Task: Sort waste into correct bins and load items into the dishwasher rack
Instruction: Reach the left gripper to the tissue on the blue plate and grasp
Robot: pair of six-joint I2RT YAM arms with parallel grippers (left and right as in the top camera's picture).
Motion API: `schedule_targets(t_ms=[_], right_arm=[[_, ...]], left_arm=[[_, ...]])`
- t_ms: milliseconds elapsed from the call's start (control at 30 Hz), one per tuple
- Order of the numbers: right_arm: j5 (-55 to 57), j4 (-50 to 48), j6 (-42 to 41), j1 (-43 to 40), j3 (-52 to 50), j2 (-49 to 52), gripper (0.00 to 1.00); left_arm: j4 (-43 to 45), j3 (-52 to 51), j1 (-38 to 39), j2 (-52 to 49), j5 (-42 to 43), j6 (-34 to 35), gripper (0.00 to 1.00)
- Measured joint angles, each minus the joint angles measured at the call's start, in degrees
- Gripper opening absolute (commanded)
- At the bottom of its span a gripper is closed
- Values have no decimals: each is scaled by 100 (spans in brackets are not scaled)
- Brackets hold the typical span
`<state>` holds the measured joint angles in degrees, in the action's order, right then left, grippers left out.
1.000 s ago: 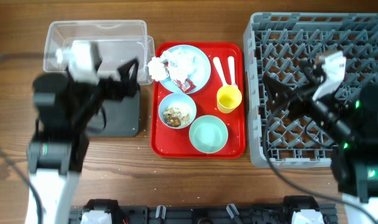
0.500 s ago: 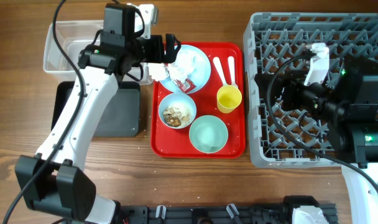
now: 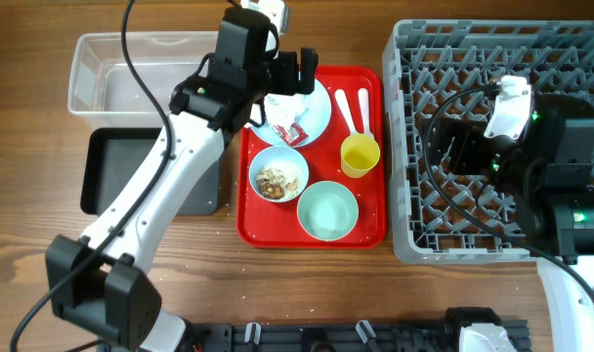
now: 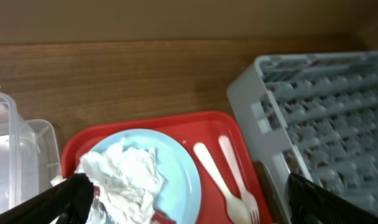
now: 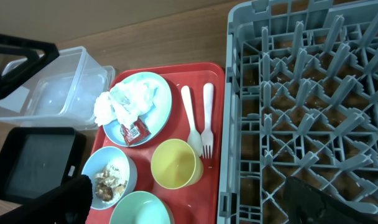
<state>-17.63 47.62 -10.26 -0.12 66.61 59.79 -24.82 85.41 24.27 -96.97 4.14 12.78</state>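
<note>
My left gripper [image 3: 295, 76] [image 4: 189, 211] hangs open and empty over the pale blue plate [image 3: 315, 115] [image 4: 176, 168], which holds crumpled napkins [image 3: 282, 93] [image 4: 124, 174] and a red-and-white sauce packet [image 3: 289, 132] [image 5: 134, 132]. Below it on the red tray [image 3: 370, 230] are a bowl with food scraps [image 3: 278, 174] [image 5: 108, 177], an empty bowl [image 3: 327, 210], a yellow cup [image 3: 360, 154] [image 5: 175, 163] and two white utensils [image 3: 351, 108] [image 5: 198, 118]. My right gripper [image 3: 451, 147] [image 5: 195, 205] is open and empty over the grey dishwasher rack's [image 3: 571, 49] left side.
The clear tub [image 3: 131, 73] [image 5: 58, 87] stands at the back left, with the black tray [image 3: 116, 171] [image 5: 33, 158] in front of it. My left arm stretches across both toward the red tray. The rack fills the right side.
My left arm has swung right, from over the clear tub to over the plate. My right arm has shifted only slightly over the rack.
</note>
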Motion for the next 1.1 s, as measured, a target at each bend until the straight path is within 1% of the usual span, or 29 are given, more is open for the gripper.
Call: schedule_targets(t_ms=[133, 200, 300, 400, 633, 767, 1000, 1100], right_arm=[[15, 33, 0, 0, 0, 0, 100], [33, 105, -2, 0, 2, 0, 100], [66, 125, -2, 0, 2, 0, 100], [90, 125, 0, 0, 2, 0, 100], [101, 179, 0, 0, 2, 0, 100], [103, 275, -2, 0, 2, 0, 100], [103, 321, -2, 0, 2, 0, 100], [103, 402, -2, -2, 2, 0, 100]], left_arm=[[-20, 282, -4, -616, -131, 92, 100], [-245, 697, -4, -999, -133, 116, 100], [-761, 1585, -4, -1624, -133, 129, 100], [-918, 2076, -4, -1952, -273, 240, 99], [-957, 2138, -4, -2177, -1132, 695, 99], [-1032, 2149, -4, -2463, -1484, 1169, 99], [-2006, 2159, 98, -2830, -1692, 2566, 99], [-2144, 2159, 205, -2830, -1808, 2889, 99]])
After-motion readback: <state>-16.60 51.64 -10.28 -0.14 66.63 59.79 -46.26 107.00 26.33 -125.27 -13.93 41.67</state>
